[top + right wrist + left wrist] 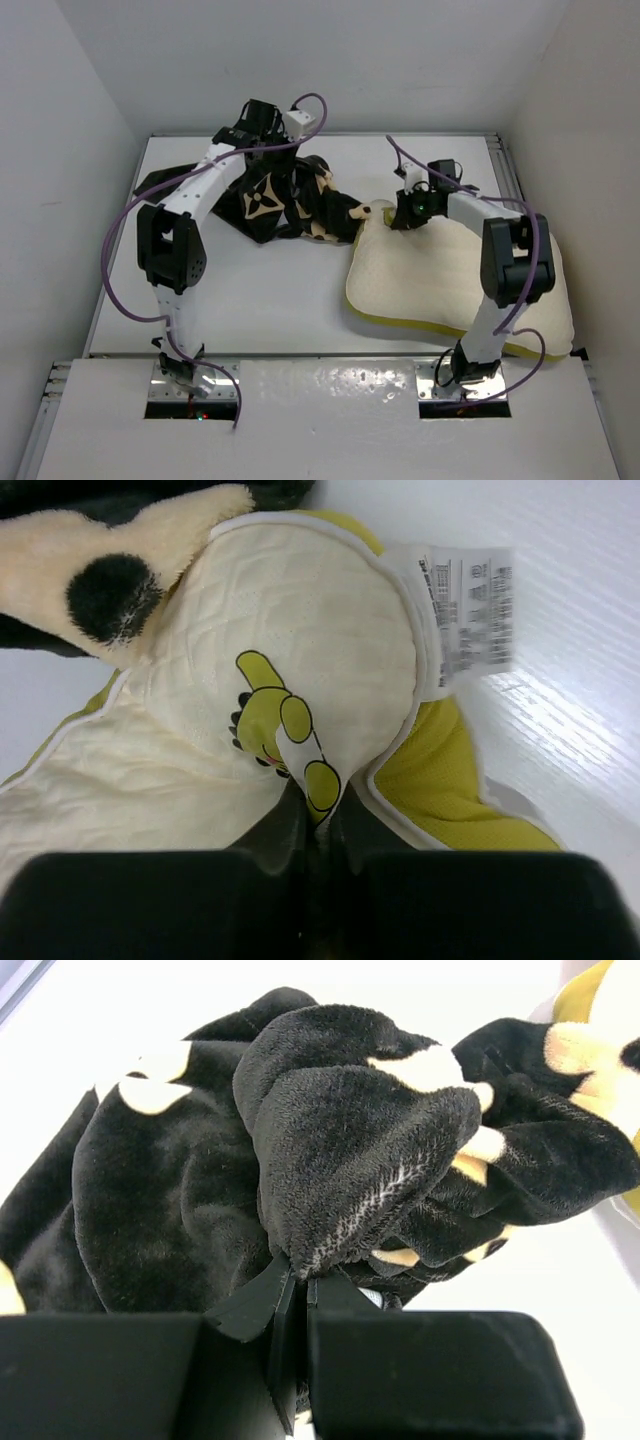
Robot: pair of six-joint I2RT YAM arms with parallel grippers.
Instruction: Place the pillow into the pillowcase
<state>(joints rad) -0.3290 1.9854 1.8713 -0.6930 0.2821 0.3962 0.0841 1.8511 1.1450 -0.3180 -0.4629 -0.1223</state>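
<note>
Pillow (450,285): we see it flat on the tabletop (260,300) at the lower right of the top view, with its lower right part running past the tabletop's right edge.
Pillowcase (268,200): it is bunched in a dark heap at the upper centre of the top view, left of the pillow. It is not spread out, and we cannot pick out its opening.
Where they meet: a tan flap of the pillowcase lies against the pillow's upper-left corner (upper left of the right wrist view).
Left hand (297,1285): it is closed, and we see both fingers pinching a plush black fold of the pillowcase at the bottom centre of its own view. The rest of the cloth hangs bunched around the pinch.
Right hand (315,815): its fingers are drawn together on the pillow's corner, gripping the cream fabric just below the logo (285,725).
Tag (470,605): it is white with fine print that we cannot read. It sticks out from the corner seam at the upper right of the right wrist view.
Arms: in the top view the left one arches over the heap, and the right one reaches across the pillow to its upper-left corner.
</note>
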